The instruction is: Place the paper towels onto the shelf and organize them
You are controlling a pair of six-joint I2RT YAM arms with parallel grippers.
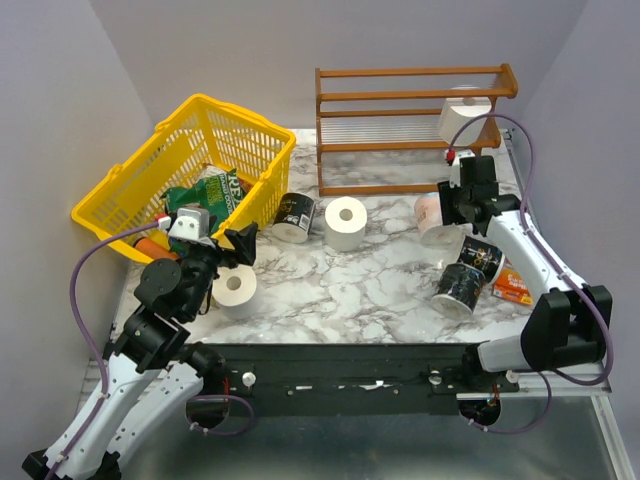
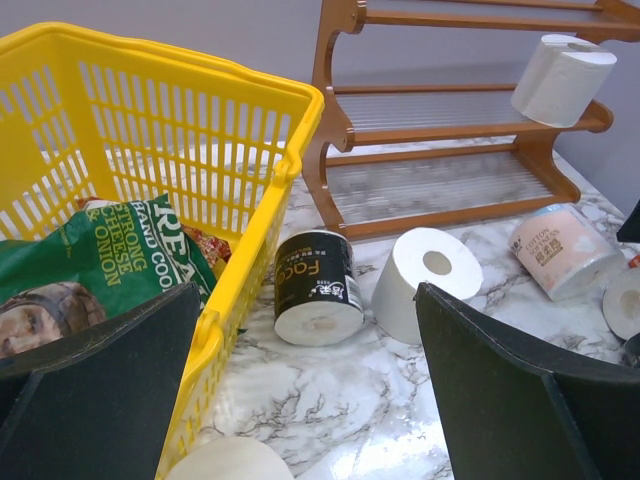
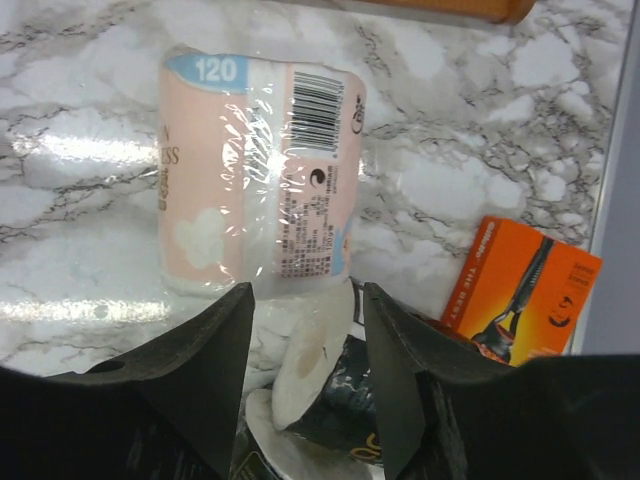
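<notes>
Right gripper [image 3: 307, 300] hangs empty, jaws apart, over a pink-wrapped, barcoded paper towel roll [image 3: 255, 170].

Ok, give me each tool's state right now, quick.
Left tool: open, holding nothing.
Right tool: open, holding nothing.

Claw [image 2: 308, 300] spread wide, empty; white roll [image 2: 563, 80] tilted on shelf [image 2: 450, 131] middle tier.
</notes>
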